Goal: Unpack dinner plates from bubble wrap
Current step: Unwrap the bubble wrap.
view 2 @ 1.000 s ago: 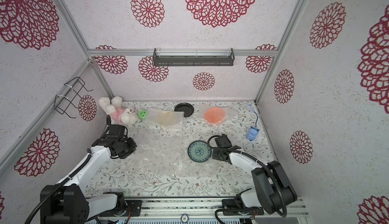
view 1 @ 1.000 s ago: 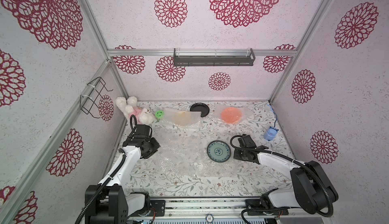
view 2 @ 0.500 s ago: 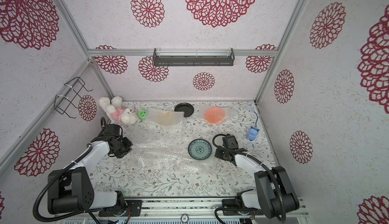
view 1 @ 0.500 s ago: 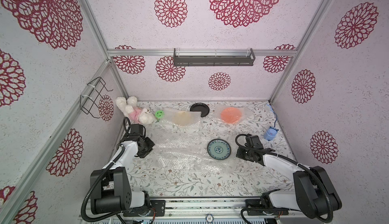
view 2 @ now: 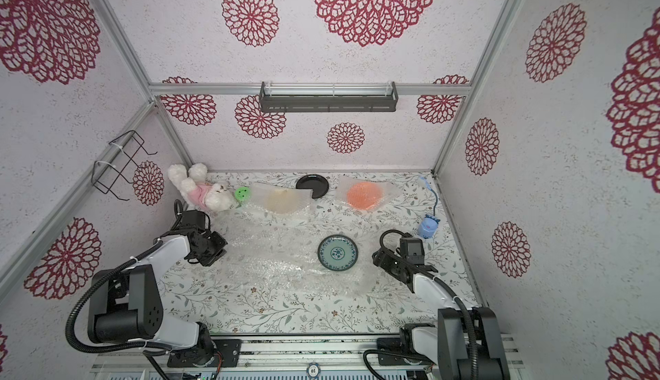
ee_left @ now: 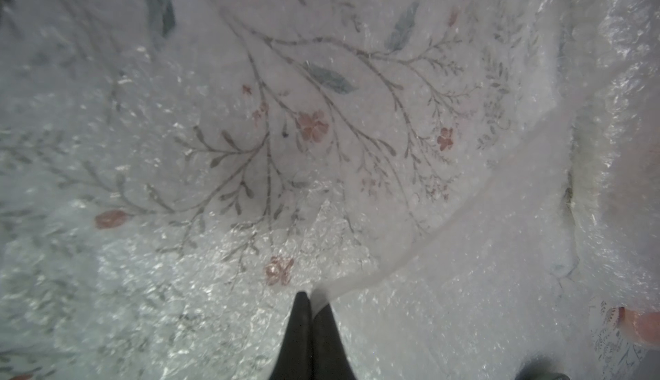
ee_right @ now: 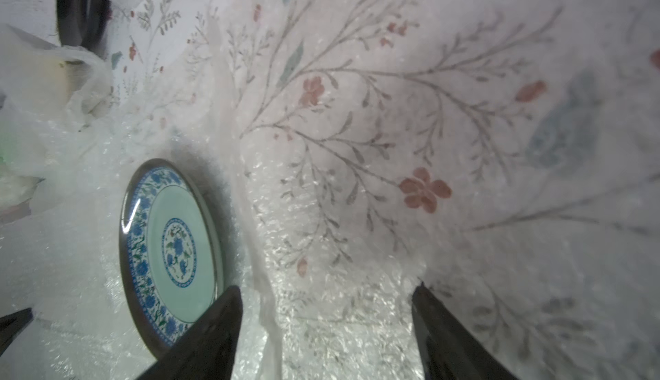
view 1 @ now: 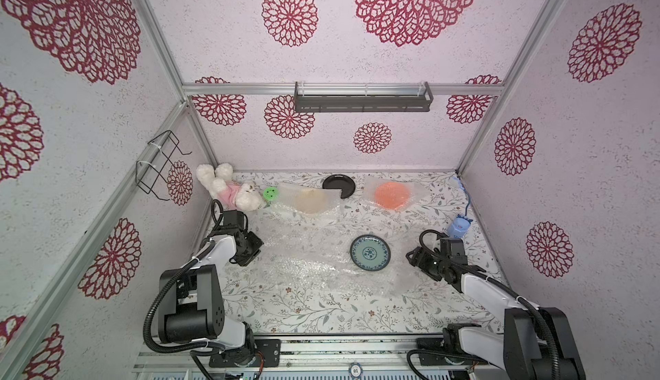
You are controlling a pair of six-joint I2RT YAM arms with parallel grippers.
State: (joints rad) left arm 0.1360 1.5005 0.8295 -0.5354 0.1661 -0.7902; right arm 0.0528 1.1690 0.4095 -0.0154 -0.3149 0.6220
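The blue-green patterned dinner plate (view 1: pixel 370 253) (view 2: pixel 338 253) (ee_right: pixel 171 239) lies bare on a spread sheet of bubble wrap (view 1: pixel 307 271) (view 2: pixel 278 271). My left gripper (view 1: pixel 250 256) (view 2: pixel 214 253) (ee_left: pixel 310 298) is at the sheet's left end, shut on a fold of its edge. Right of the plate, my right gripper (view 1: pixel 410 256) (view 2: pixel 376 255) (ee_right: pixel 326 287) stands open over the wrap, holding nothing. At the back, an orange plate (view 1: pixel 392 196) (view 2: pixel 364 195) and a cream plate (view 1: pixel 310 199) (view 2: pixel 282 199) lie under wrap. A black plate (view 1: pixel 338 186) (view 2: pixel 311 185) sits between them.
A plush toy (view 1: pixel 228 190) and a green smiley disc (view 1: pixel 270 193) lie at the back left. A small blue object (view 1: pixel 459 226) with a cord sits by the right wall. A wire rack (view 1: pixel 157 164) hangs on the left wall, a dark shelf (view 1: pixel 362 97) on the back wall.
My right gripper has opened and drawn a little to the right, away from the plate. My left gripper has shifted slightly left, still shut on the wrap.
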